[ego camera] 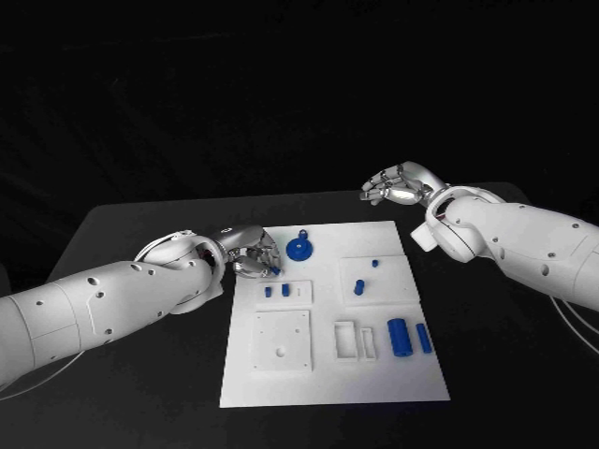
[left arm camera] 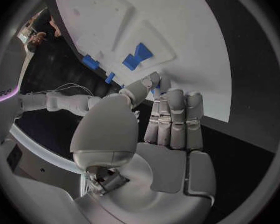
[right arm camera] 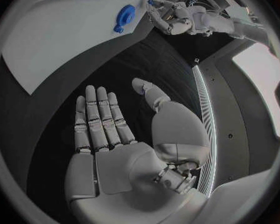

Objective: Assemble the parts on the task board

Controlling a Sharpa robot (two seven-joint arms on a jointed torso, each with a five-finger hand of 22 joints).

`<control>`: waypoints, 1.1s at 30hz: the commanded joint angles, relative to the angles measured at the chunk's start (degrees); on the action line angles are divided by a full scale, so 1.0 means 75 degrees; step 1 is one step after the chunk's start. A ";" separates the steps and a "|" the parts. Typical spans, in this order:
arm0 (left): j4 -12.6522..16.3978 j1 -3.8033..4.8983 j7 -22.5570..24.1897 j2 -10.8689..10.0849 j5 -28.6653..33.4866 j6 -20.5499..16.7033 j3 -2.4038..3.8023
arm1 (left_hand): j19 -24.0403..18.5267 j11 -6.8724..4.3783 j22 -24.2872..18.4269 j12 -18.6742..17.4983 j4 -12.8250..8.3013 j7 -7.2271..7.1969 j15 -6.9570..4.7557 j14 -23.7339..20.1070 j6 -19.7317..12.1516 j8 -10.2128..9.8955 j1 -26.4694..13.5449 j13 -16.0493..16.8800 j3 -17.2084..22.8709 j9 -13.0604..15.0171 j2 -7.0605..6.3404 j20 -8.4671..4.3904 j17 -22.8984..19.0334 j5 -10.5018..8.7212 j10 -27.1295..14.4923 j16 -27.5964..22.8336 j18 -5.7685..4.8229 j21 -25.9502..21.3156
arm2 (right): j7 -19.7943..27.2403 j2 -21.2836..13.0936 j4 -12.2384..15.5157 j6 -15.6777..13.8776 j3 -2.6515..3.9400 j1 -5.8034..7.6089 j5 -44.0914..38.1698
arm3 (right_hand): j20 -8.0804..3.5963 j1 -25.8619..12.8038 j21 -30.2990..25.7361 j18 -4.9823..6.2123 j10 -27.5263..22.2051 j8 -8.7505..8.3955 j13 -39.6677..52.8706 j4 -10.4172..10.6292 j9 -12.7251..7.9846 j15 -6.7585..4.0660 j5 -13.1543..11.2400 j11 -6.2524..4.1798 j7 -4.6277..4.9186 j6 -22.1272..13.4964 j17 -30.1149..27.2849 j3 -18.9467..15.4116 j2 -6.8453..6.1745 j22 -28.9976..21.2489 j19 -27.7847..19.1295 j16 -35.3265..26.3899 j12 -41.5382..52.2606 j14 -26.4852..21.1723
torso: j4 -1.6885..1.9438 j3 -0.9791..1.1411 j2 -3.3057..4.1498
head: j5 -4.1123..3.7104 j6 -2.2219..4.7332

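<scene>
1. Presently at the left edge of the task board [ego camera: 381, 379]: left hand [ego camera: 253, 258], thumb pressed against closed fingertips. Pinches a small blue part [ego camera: 270, 271], of which barely a sliver shows at the fingertips in the left wrist view [left arm camera: 155, 90].
2. Right hand [ego camera: 401, 185]: released, palm flat, fingers straight and side by side, grasping nothing. Hovers over the black table [ego camera: 110, 224] just beyond the board's far right corner.
3. Round blue part [ego camera: 299, 249]: disc with a small lug on its rim, lying flat on the board's far end, just beside the left hand. Probably rigid moulded plastic, light, smooth-faced. Best taken across the rim, not by the lug.
4. Short blue pegs [ego camera: 278, 291]: a pair standing in a raised block just nearer than the left hand. Likely light, stiff and easily dropped. Call for a fingertip pinch on the sides.
5. Blue cylinders [ego camera: 409, 338]: two lying side by side near the board's right edge, well apart from both hands. Apt to roll if nudged. Best gripped across the middle.
6. Pinched part, handling estimate: tiny, hard and slippery. Needs a steady, moderate pinch, since too little hold risks a slip during insertion.
</scene>
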 commanded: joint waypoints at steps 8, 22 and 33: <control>0.0077 -0.0004 0.0039 0.0063 0.0026 0.0085 -0.0003 | 0.0016 -0.0010 0.0007 -0.0039 -0.0006 0.0024 -0.0066 0.0002 0.0061 0.0021 -0.0009 -0.0001 0.0042 0.0006 0.0060 -0.0380 -0.0012 0.0024 0.0053 0.0047 0.0196 0.0036 | 0.0065 0.0008 -0.0003 0.0061 0.0005 0.0000 0.0008 | 0.0075 -0.0013 -0.0038 0.0063 0.0056 0.0036 -0.0010 0.0000 -0.0010 -0.0014 0.0047 -0.0011 0.0026 -0.0009 0.0011 0.0016 0.0055 0.0013 -0.0002 -0.0029 0.0027 -0.0025 | 0.0004 0.0000 -0.0001 | -0.0009 -0.0002; 0.0051 -0.0003 -0.0097 0.0117 0.0010 0.0292 -0.0003 | 0.0005 0.0002 0.0007 -0.0087 -0.0005 0.0037 -0.0054 -0.0023 0.0029 0.0001 -0.0027 0.0011 0.0050 -0.0004 0.0063 -0.0374 -0.0028 0.0024 0.0032 0.0031 0.0191 0.0024 | 0.0062 0.0008 -0.0009 0.0066 0.0005 0.0000 0.0008 | 0.0078 -0.0016 -0.0041 0.0067 0.0058 0.0039 -0.0010 0.0000 -0.0011 -0.0015 0.0048 -0.0011 0.0025 -0.0007 0.0012 0.0014 0.0057 0.0016 0.0000 -0.0027 0.0028 -0.0022 | 0.0004 0.0003 0.0001 | -0.0016 -0.0017; 0.0091 -0.0003 -0.0010 0.0153 0.0148 0.0223 -0.0004 | -0.0010 0.0020 0.0013 -0.0146 0.0018 0.0059 -0.0036 -0.0046 -0.0020 -0.0027 -0.0073 0.0026 0.0036 -0.0019 0.0045 -0.0362 -0.0039 -0.0008 0.0003 0.0030 0.0184 0.0015 | 0.0064 0.0013 -0.0008 0.0067 0.0005 0.0000 0.0008 | 0.0080 -0.0019 -0.0043 0.0070 0.0059 0.0041 -0.0010 0.0000 -0.0013 -0.0016 0.0049 -0.0012 0.0025 -0.0007 0.0012 0.0012 0.0058 0.0019 0.0001 -0.0027 0.0029 -0.0022 | 0.0000 -0.0001 -0.0001 | -0.0020 -0.0030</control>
